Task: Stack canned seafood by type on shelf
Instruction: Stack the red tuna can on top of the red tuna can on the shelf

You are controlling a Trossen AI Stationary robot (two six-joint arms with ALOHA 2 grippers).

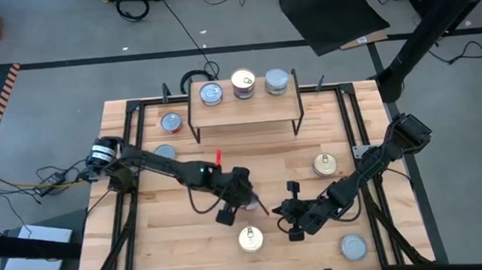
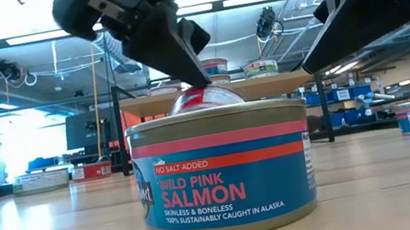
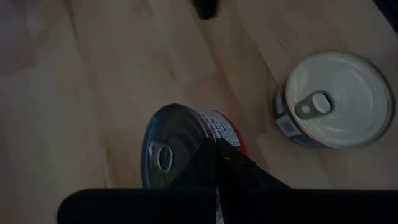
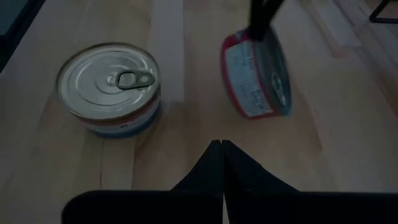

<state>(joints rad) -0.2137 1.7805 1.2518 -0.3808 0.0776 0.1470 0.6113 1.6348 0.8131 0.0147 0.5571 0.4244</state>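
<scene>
Left gripper (image 1: 247, 201) has its jaws pinched shut on the rim of a red-sided can (image 3: 186, 149), tipped up mid-worktop — that thin edge grip could slip and drop it. Right gripper (image 1: 287, 215) sits closed and empty just beside. The salmon tin (image 1: 250, 238) is close by; the shelf (image 1: 244, 107), already holding three cans, is well apart.

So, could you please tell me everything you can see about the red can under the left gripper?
The red can is a short round metal tin with a dull silver pull-tab lid and a red label bearing white print. It hangs tilted above the wooden table, near the middle, just beyond the salmon can. The left gripper, fingers shut together, holds it up by its lid edge. Nothing else touches it.
</scene>
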